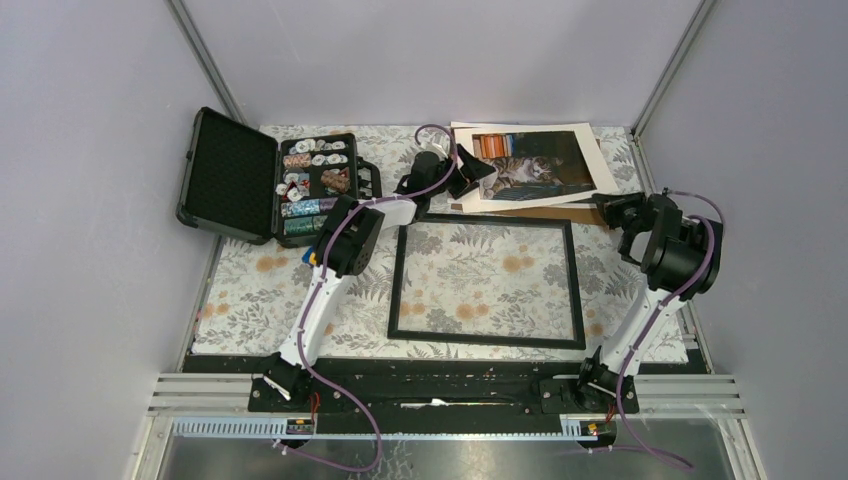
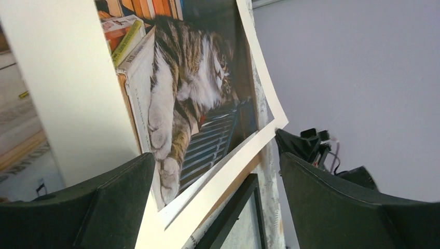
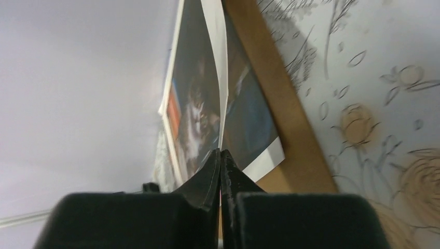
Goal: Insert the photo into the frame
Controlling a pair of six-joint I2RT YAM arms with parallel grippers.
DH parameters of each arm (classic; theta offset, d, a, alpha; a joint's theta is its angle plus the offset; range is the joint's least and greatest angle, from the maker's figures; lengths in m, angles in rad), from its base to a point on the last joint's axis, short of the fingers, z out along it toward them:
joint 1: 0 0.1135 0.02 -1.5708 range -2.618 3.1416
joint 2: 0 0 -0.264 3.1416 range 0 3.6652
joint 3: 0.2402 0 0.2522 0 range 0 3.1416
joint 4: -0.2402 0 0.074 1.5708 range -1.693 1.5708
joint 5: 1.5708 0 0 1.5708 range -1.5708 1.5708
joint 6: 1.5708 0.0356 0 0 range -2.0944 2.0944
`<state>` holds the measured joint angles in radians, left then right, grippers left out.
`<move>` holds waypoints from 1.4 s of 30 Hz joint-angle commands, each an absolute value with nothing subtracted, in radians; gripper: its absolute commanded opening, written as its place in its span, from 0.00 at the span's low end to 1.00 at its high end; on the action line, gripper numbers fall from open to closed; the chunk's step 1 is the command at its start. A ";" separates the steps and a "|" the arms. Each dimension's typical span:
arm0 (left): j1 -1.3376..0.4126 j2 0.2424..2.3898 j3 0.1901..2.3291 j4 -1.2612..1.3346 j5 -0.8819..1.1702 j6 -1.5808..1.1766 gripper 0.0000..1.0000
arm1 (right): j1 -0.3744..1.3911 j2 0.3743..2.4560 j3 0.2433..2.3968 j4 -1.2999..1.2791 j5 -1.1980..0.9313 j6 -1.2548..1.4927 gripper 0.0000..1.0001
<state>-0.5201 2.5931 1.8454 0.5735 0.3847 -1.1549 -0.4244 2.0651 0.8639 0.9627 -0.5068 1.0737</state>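
Note:
The photo (image 1: 530,160) of a tabby cat and books, with a cream-white border, lies at the back of the table on a brown board (image 1: 560,212). The black frame (image 1: 396,280) lies flat in the middle, with the flowered cloth showing through it. My right gripper (image 1: 603,205) is at the print's right corner. In the right wrist view it (image 3: 221,151) is shut on a thin white edge of the photo (image 3: 192,109), which is lifted off the board (image 3: 290,114). My left gripper (image 1: 478,172) hangs open over the photo's (image 2: 192,78) left side, holding nothing (image 2: 217,155).
An open black case (image 1: 235,170) with foam lining and several stacks of poker chips (image 1: 320,185) stands at the back left. Grey walls close in three sides. A corner of the frame (image 2: 233,218) shows below the print in the left wrist view.

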 commanded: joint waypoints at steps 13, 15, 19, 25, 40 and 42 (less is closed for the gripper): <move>-0.502 1.954 1.636 0.217 0.386 -0.908 0.99 | -0.425 1.611 1.485 -0.151 -0.320 0.431 0.00; -0.484 1.839 1.509 0.281 0.414 -0.981 0.99 | -0.416 1.563 1.582 -0.280 -0.320 0.360 0.00; -0.474 1.703 1.407 0.206 0.498 -0.979 0.99 | -0.410 1.470 1.745 -0.505 -0.279 0.223 0.00; -0.471 1.494 1.274 0.043 0.502 -0.873 0.99 | -0.306 1.273 1.802 -0.607 -0.205 0.009 0.00; -0.226 1.145 0.891 -0.299 0.418 -0.620 0.99 | 0.554 1.291 1.532 -0.818 0.295 -0.117 0.00; -0.202 1.115 0.870 -0.349 0.379 -0.606 0.98 | 0.684 1.330 1.484 -0.807 0.377 -0.066 0.00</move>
<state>-0.2424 1.1770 0.9005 -0.2722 0.4343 -0.6857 0.4599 1.2736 1.5543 -0.7620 0.1379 -0.1173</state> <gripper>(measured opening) 0.987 0.011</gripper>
